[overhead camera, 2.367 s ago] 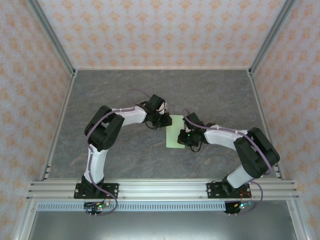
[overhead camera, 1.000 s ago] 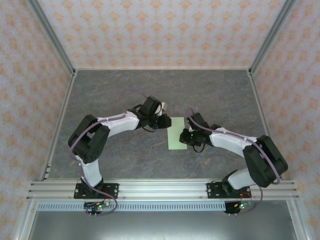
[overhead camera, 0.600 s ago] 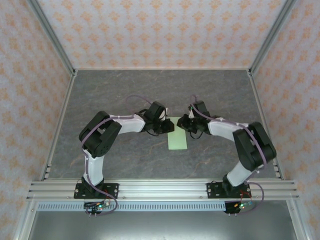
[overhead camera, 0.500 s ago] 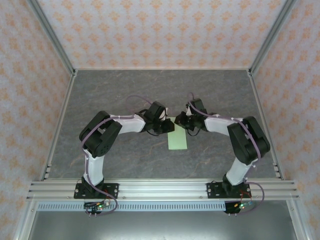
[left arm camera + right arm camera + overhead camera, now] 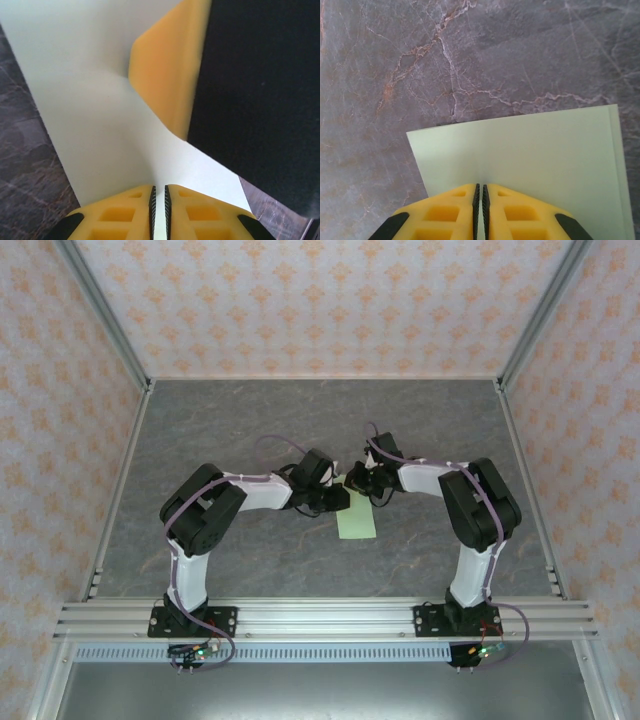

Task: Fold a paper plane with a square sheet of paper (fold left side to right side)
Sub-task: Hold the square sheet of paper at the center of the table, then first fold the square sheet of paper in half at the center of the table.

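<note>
Two grippers on a folded green sheet

The grey table (image 5: 200, 430) has the square sheet of paper (image 5: 356, 522) at its middle, folded in half; the left gripper (image 5: 158, 192), at the sheet's 10 o'clock, rests on it, likely to stop sliding; the right gripper (image 5: 481, 192), at 12 o'clock, is slightly open, tips on the paper.

Grey marbled table (image 5: 220, 420), orange-patterned walls (image 5: 320, 300), aluminium frame (image 5: 330, 618)

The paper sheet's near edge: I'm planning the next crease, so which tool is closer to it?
Left. The left tool is slightly open on the paper sheet about midway across its width, partway along; the right tool sits slightly open at the far edge, opposite.
</note>
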